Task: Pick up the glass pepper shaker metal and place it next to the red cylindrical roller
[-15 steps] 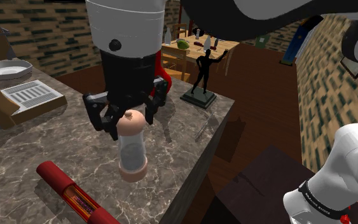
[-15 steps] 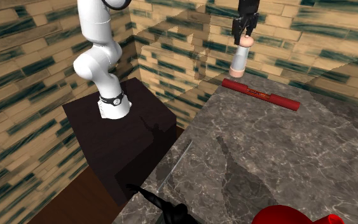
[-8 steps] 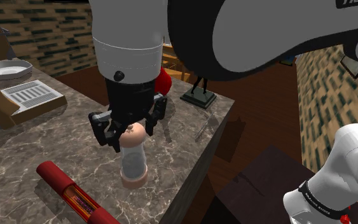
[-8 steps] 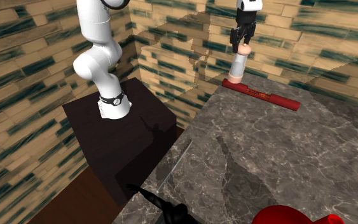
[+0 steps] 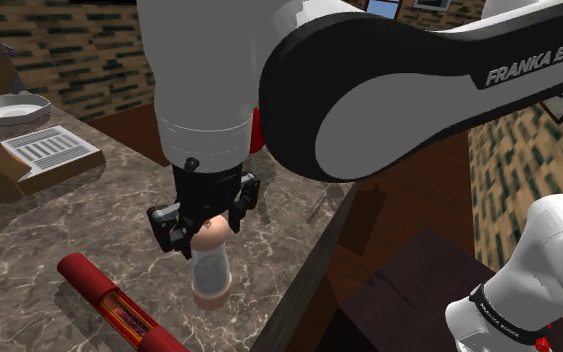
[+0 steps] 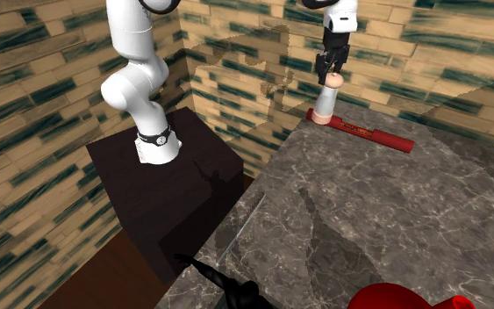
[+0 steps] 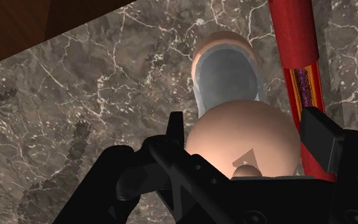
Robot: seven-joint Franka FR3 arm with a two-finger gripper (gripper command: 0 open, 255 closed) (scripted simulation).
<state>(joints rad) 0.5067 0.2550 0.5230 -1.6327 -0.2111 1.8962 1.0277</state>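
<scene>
Beside the red roller (image 5: 109, 300), the end effector (image 5: 209, 228) grips the pepper shaker (image 5: 212, 268); the arm (image 5: 419, 85) reads FRANKA.

**Three cameras, one marble tabletop**

The shoulder view sits beside the dark box stand (image 5: 409, 290). It looks down from close by over the grey veined marble tabletop (image 5: 59, 230) toward the far brick walls. The second exterior view stands farther off at the tabletop's opposite end and faces back at the stand. The wrist view looks steeply down along the black two-finger claw (image 7: 246, 127), very near the tabletop. All three share the long red cylindrical roller (image 5: 104, 295) and the clear peach-capped shaker (image 5: 212, 265) beside it.
</scene>
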